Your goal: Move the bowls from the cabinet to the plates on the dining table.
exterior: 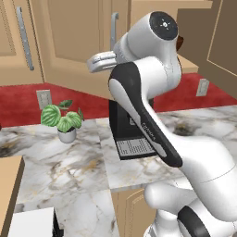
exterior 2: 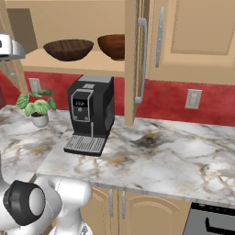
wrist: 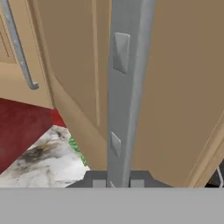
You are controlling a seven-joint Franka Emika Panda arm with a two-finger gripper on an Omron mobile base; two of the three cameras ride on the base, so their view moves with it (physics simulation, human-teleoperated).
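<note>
Two wood-grain bowls sit on the open cabinet's shelf (exterior 2: 87, 64): a dark brown bowl (exterior 2: 69, 49) on the left and a reddish brown bowl (exterior 2: 112, 46) to its right. My gripper (wrist: 117, 183) is shut on the silver bar handle (wrist: 124, 87) of the cabinet's left door, which runs up between the fingertips. The hand (exterior: 101, 62) reaches from the arm to that handle (exterior: 114, 28), well left of the bowls. The cabinet's right door (exterior 2: 132, 59) stands open, edge-on. The dining table and the plates are out of view.
A black coffee machine (exterior 2: 89, 114) stands on the marble counter (exterior 2: 160, 151) under the shelf. A potted plant (exterior: 64, 121) is to its left. A second cabinet handle (wrist: 17, 48) hangs nearby, and wall outlets (exterior 2: 193, 98) sit on the red backsplash.
</note>
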